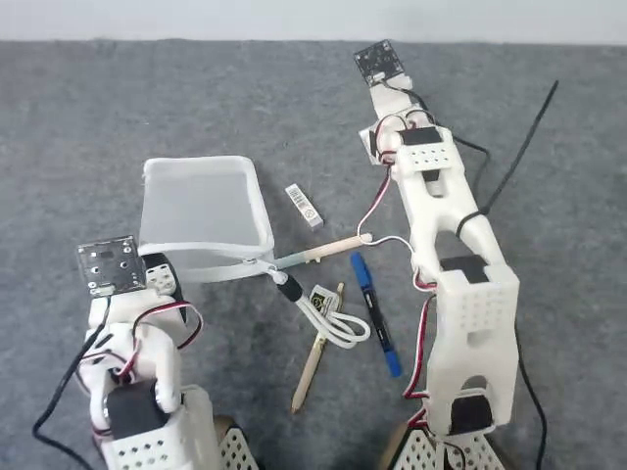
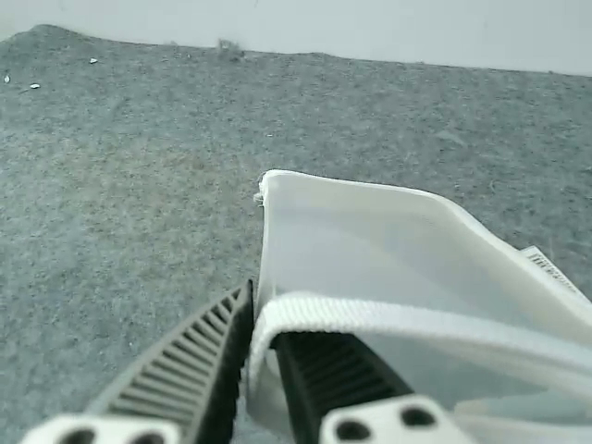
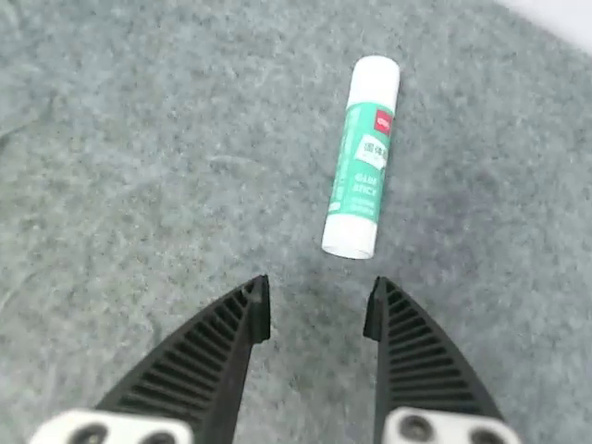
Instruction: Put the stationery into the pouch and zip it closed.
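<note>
Left claw pinches the pouch rim; right claw hangs half open near the glue stick

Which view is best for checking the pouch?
High view: nearly the whole pouch lies in frame, seen from above. Left wrist view gives a close-up of its rim, held in the left pincer. Right wrist view faces a glue stick instead.
</note>
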